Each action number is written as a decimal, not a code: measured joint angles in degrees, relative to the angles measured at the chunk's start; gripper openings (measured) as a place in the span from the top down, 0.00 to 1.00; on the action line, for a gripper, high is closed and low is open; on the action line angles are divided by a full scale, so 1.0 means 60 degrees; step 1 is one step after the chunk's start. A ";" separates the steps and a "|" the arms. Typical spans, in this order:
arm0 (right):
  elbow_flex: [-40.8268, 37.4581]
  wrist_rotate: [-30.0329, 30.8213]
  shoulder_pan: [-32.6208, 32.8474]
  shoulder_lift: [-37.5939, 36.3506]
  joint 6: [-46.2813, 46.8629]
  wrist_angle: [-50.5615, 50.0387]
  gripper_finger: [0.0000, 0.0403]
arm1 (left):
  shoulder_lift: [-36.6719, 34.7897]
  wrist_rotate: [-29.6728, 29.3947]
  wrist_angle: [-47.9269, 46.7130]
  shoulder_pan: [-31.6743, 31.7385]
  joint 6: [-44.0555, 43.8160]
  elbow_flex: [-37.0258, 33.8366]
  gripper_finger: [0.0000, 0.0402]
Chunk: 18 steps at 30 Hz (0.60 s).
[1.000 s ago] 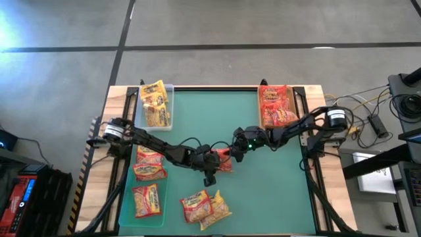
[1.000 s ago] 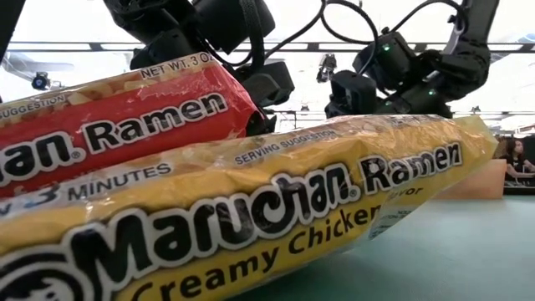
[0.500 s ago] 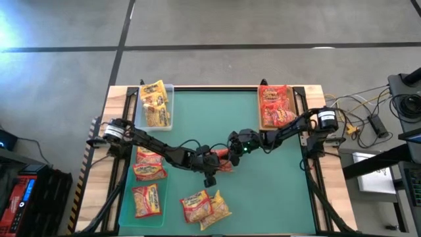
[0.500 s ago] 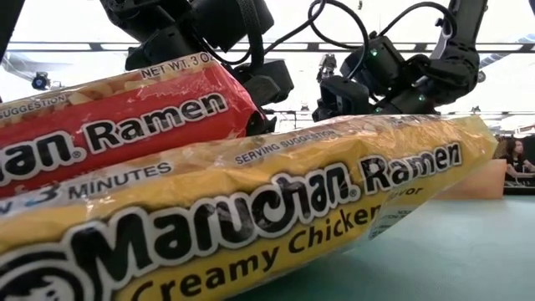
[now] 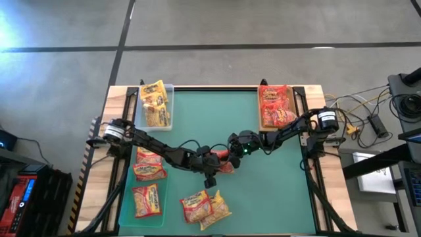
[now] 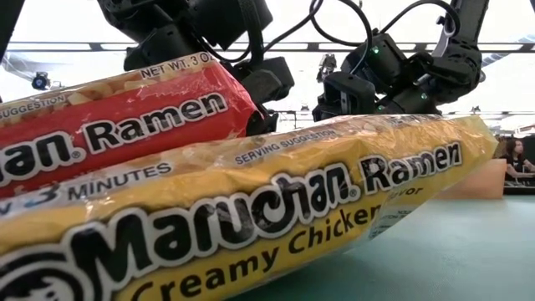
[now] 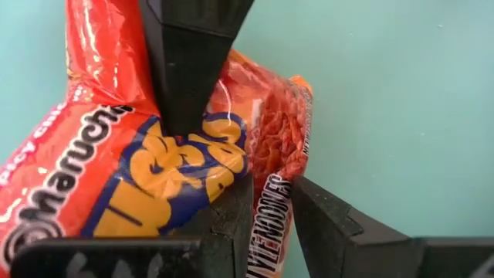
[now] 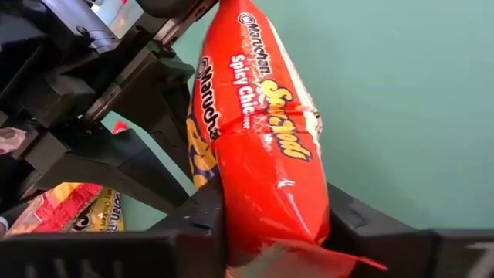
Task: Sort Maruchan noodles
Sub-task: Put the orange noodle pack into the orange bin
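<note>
Crinkly film makes the red-orange packet [image 8: 262,166] light, slippery and brittle inside, best pinched at its ends; it hangs mid-tabletop [image 5: 276,191] between both grippers; the right gripper [image 8: 270,224] is closing its fingers on one end, the left gripper [image 7: 266,205] holds the other; only the high view shows the sorted trays [image 5: 262,117].

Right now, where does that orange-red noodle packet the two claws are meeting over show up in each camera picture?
High view: the orange packet sits mid-table between the left gripper and right gripper.
Low view: hidden behind the big yellow packet.
Left wrist view: fills the left side.
Right wrist view: centre, between the fingers.
Shared landmark: the green mat.
</note>
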 joint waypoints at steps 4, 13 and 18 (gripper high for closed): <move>0.0000 -0.0024 -0.0007 -0.0023 0.0000 -0.0078 0.79 | -0.0206 0.0018 -0.0138 -0.0053 -0.0015 0.0000 0.81; -0.0015 -0.0119 -0.0086 -0.0041 0.0012 -0.0112 0.86 | -0.1060 -0.0854 -0.1722 -0.0377 -0.0273 -0.0018 0.81; -0.0018 -0.0175 -0.0177 -0.0041 -0.0046 -0.0094 0.91 | -0.1559 -0.2017 -0.2812 -0.0655 -0.0726 -0.0022 0.81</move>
